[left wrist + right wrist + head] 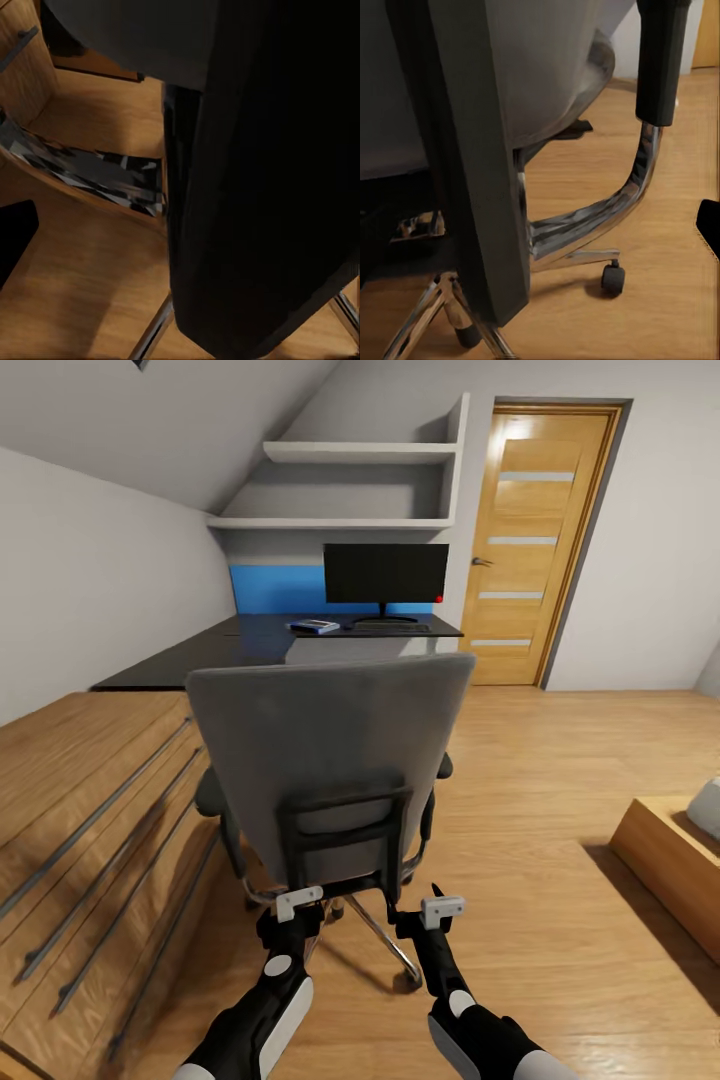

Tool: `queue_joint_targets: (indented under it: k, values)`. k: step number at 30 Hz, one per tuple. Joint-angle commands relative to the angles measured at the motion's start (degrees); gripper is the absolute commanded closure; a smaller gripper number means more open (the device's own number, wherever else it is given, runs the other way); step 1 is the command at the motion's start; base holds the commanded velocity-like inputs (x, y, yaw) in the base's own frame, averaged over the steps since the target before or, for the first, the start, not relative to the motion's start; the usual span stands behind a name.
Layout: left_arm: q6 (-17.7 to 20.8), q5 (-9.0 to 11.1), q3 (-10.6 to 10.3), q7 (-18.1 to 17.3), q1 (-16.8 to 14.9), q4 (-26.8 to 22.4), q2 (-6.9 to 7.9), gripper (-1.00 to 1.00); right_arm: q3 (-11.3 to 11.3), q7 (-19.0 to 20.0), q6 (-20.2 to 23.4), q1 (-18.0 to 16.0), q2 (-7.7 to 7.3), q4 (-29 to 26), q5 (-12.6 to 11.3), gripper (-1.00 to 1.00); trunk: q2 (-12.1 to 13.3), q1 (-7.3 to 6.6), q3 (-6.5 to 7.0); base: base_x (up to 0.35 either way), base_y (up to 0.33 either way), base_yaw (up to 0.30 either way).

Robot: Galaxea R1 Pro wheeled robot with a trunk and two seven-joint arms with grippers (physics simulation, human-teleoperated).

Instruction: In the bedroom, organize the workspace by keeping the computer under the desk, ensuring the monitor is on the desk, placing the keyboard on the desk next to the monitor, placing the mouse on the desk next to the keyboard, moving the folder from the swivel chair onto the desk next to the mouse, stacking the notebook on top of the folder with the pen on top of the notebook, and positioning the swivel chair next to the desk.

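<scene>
The swivel chair [330,760] stands right in front of me with its grey back toward me, and its chrome base [577,229] rests on the wood floor. My left gripper [297,908] and right gripper [440,906] sit low behind the backrest, at its black frame [472,165]. Both look open, with one dark finger [15,236] at the edge of the left wrist view and another finger [709,225] at the edge of the right wrist view. Beyond the chair, the black desk [200,655] carries the monitor [385,573], the keyboard [390,627] and the blue folder [314,626]. Something small lies on the folder.
A wooden dresser [90,810] with long bar handles runs along the left, close to the chair. A wooden door [530,540] is at the back right. A low wooden piece of furniture [670,860] stands at the right edge, with open floor between it and the chair.
</scene>
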Motion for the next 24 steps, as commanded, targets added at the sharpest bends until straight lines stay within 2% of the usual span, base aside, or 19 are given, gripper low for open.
queue_joint_targets:
  k: [1, 15, 24]
  values:
    - [-0.3, 0.6, -0.3, 0.4, 0.0, 0.0, 0.04, -1.00, 0.5, -0.5, -0.2, -0.1, -0.03, 0.0, -0.3, -1.00, 0.0, -0.01, -0.05, 0.000, -0.085, 0.000]
    - [-0.4, 0.6, -0.3, 0.4, 0.0, 0.0, 0.05, -1.00, 0.5, -0.4, -0.2, -0.1, -0.03, 0.0, -0.3, -1.00, 0.0, -0.01, -0.05, 0.000, -0.020, 0.000]
    - [-0.4, 0.6, -0.3, 0.4, 0.0, 0.0, 0.04, -1.00, 0.4, -0.4, -0.2, -0.1, -0.03, 0.0, -0.3, -1.00, 0.0, -0.01, -0.05, 0.000, -0.159, 0.000]
